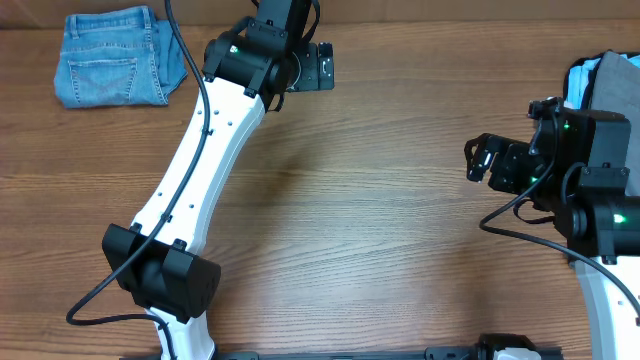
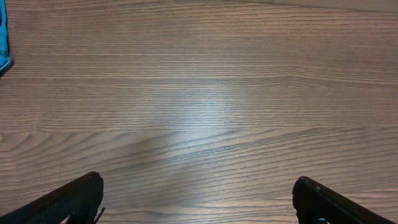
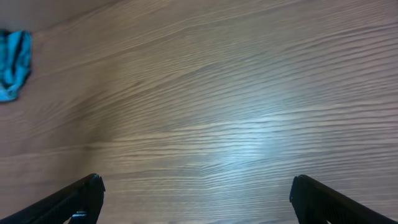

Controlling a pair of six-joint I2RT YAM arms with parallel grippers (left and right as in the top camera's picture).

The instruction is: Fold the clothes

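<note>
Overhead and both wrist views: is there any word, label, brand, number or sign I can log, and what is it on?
No text can be read in any view.
jeans: stitched pockets show, but no legible tag or brand patch.
table: plain wood grain, no writing or markings.

Folded light-blue jeans (image 1: 112, 57) at far-left corner, back pocket up, grey and pale-blue garments (image 1: 610, 85) heaped right

Wood-grain worktop (image 1: 380, 230) carrying folded light-blue jeans (image 1: 112, 57), lying flat at far-left corner; grey and pale-blue garments (image 1: 615, 80) sitting at right edge, well apart.
</note>
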